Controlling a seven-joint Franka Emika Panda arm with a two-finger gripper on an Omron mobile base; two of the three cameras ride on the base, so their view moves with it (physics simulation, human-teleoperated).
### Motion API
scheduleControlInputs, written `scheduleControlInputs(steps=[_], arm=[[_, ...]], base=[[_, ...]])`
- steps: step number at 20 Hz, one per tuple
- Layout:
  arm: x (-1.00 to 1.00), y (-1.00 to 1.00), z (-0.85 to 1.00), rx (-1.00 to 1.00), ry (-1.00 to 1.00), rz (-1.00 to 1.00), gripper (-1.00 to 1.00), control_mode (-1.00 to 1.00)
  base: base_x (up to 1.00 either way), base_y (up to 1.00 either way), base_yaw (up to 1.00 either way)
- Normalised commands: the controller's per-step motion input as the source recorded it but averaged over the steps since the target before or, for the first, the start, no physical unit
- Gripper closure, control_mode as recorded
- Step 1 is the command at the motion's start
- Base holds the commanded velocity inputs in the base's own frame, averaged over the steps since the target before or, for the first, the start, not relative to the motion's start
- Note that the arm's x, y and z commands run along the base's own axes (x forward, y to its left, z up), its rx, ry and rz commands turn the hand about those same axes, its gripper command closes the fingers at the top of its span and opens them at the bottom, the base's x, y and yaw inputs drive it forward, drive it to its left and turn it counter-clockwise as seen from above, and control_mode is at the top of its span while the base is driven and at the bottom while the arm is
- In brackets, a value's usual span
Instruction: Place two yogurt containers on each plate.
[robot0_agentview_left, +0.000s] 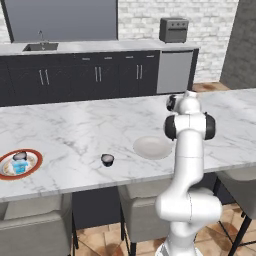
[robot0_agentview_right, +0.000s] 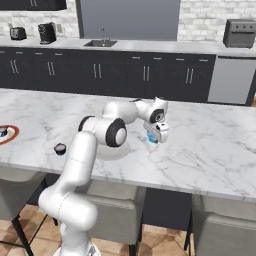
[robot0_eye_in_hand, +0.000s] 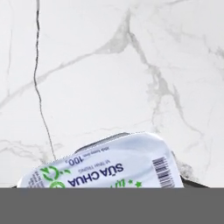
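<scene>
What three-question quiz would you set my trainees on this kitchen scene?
1. True or false: the plain pale grey-white round plate carries no cup.
2. How many cups sit on the round white plate with the red-orange rim? A one, B two, C three.
3. What does the two-finger gripper hold?

Key: 1 true. 2 B: one dark cup and one blue cup. 3 a translucent light blue yogurt cup, whose printed foil lid fills the bottom of the hand view.
</scene>
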Motion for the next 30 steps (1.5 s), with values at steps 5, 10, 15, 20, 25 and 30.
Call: scheduleControlInputs(steps=[5, 10, 15, 20, 25, 30], arm=[[-0.59, 0.31, 0.16, 0.00, -0.22, 0.03, 1.00, -1.00], [-1.00, 0.90, 0.82, -0.03, -0.10, 0.10, 1.00, -1.00], [-0.78, 0.61, 0.91, -0.16, 0.00, 0.11, 1.00, -1.00], [-0.59, 0.49, 0.15, -0.07, -0.03, 0.08, 1.00, -1.00], [-0.11, 0.26, -0.01, 0.00, 0.00, 0.04, 1.00, -1.00], [0.10, 0.18, -0.02, 0.03, 0.00, 0.04, 1.00, -1.00]], base=[[0.00, 0.00, 0.00], [0.00, 0.00, 0.00], [0.00, 0.00, 0.00], [0.00, 0.00, 0.00], [0.00, 0.00, 0.00], [0.00, 0.00, 0.00]])
